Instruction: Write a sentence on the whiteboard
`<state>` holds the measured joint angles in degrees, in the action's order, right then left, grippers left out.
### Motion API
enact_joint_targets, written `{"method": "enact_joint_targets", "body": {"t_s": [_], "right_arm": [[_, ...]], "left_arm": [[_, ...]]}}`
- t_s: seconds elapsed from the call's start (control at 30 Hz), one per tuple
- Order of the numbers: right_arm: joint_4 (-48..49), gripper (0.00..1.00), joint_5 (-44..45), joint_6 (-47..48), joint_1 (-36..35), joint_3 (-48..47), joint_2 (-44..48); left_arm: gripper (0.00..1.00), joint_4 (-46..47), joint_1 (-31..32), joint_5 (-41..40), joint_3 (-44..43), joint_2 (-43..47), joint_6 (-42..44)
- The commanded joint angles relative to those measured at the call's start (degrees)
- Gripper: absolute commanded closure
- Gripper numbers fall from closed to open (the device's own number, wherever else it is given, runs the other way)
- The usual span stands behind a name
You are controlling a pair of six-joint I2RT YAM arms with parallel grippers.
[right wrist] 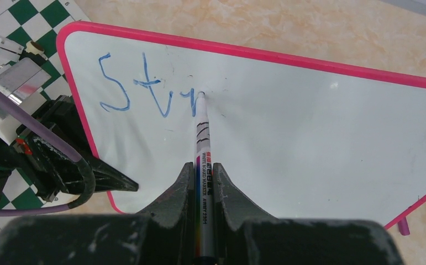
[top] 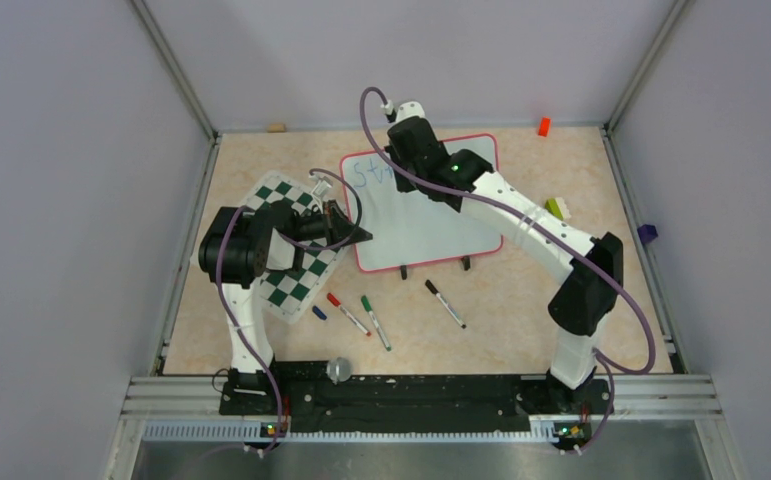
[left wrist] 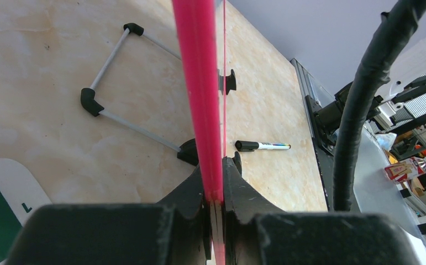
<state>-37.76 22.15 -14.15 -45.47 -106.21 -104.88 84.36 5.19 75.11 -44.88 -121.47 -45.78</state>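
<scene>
The whiteboard (top: 426,225) (right wrist: 310,132), white with a pink frame, stands tilted on its wire stand (left wrist: 111,94). Blue letters reading "Str" (right wrist: 138,88) (top: 369,172), the start of the sentence, sit at its top left. My right gripper (right wrist: 202,165) (top: 397,168) is shut on a whiteboard marker (right wrist: 202,138) whose tip touches the board just right of the last letter. My left gripper (left wrist: 215,165) (top: 361,235) is shut on the board's pink left edge (left wrist: 199,94), and shows in the right wrist view too.
A green-and-white chessboard mat (top: 286,285) lies under my left arm. Red (top: 347,313), green (top: 375,321) and black (top: 445,303) (left wrist: 263,146) markers lie in front of the board. Small blocks, orange (top: 543,126) and yellow-green (top: 558,208), sit to the right.
</scene>
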Motion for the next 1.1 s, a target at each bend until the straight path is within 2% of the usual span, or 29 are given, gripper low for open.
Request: {"method": "enact_joint_targets", "body": {"t_s": [0.0,0.3,1.07], "right_arm": [[1.77,1.00,2.38,0.09,1.75,-1.26,2.51],[5.07,1.00,1.27,0.41,1.70,6.63,7.89],[5.21,1.00,0.39,1.94,1.95,6.48,6.38]], "left_arm": [[0.95,8.45,-0.71,-0.34,-0.19,0.36,5.17],[0.95,8.46,-0.70,-0.23,-0.26,0.22,5.13],[0.95,8.46,-0.73,-0.28,-0.22,0.27,5.01]]}}
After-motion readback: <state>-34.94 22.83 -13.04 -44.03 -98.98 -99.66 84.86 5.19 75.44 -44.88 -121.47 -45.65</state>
